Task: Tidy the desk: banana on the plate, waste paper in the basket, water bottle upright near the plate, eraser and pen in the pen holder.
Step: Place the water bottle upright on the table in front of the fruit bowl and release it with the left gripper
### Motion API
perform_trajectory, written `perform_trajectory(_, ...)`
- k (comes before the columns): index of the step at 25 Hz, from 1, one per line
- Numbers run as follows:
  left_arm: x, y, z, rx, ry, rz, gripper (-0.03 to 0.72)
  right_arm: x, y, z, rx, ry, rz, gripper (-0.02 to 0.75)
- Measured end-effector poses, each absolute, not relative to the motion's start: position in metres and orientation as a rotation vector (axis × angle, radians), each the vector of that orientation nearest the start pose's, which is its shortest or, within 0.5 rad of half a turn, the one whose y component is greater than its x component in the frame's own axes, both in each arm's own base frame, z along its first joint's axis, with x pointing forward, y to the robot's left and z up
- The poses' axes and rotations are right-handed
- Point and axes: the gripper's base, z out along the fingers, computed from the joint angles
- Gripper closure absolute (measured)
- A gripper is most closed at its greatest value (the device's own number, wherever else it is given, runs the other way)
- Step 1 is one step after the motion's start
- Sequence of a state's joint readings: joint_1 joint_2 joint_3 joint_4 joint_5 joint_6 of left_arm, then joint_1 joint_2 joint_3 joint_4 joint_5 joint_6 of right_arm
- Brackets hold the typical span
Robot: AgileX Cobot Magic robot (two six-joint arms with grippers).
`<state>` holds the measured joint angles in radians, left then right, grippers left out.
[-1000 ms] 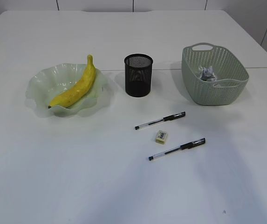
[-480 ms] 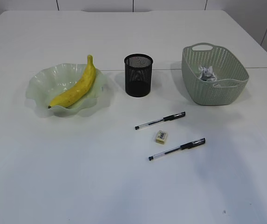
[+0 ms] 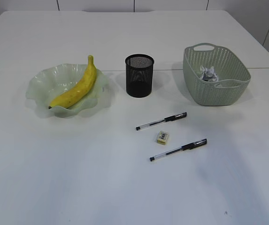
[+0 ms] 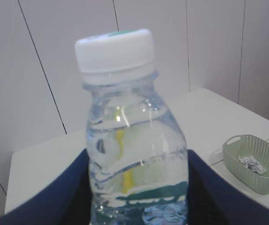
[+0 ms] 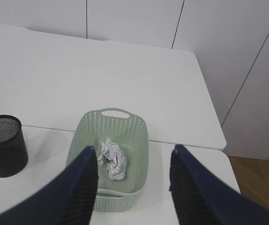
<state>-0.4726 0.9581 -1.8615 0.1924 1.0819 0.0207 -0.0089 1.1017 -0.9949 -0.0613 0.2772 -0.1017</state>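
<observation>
Currently, by item:
Banana (image 3: 76, 88): lying in the plate (image 3: 40, 84), left of the pen holder (image 3: 139, 75).
Waste paper (image 3: 209, 73): inside the basket (image 3: 197, 89).
Water bottle (image 4: 134, 150): upright, clamped between the left gripper (image 4: 136, 197) fingers, cap on.
Right gripper (image 5: 133, 185): jaws apart, nothing between, short of the basket.
Pens (image 3: 161, 121) (image 3: 178, 149): flat on the table (image 3: 78, 164), eraser (image 3: 162, 137) between them.

plain white table (image 3: 78, 187) with a seam running across it; second white tabletop (image 5: 125, 70) butted up behind, pale panelled wall (image 4: 40, 70) with thin dark joints, bit of wooden floor (image 5: 261, 183) far right
</observation>
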Motion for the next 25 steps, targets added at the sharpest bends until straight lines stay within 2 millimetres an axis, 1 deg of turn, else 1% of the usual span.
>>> perform_trajectory(5, 0.063, -0.016, 0.565, 0.352, 1.551, -0.149, 0.323, 0.245, -0.004, 0.383, -0.13, 1.864, -0.133, 0.363)
perform_trajectory(8, 0.061, -0.016, 0.548, 0.343, 1.542, -0.169, 0.323, 0.245, -0.004, 0.383, -0.13, 1.864, -0.133, 0.363)
perform_trajectory(13, 0.07, -0.022, 0.513, 0.343, 1.594, -0.19, 0.323, 0.245, -0.004, 0.383, -0.13, 1.862, -0.133, 0.363)
perform_trajectory(21, 0.077, -0.029, 0.465, 0.362, 1.529, -0.219, 0.323, 0.245, -0.004, 0.383, -0.13, 1.862, -0.133, 0.363)
perform_trajectory(25, 0.086, -0.035, 0.434, 0.384, 1.565, -0.22, 0.323, 0.245, -0.004, 0.383, -0.13, 1.862, -0.133, 0.363)
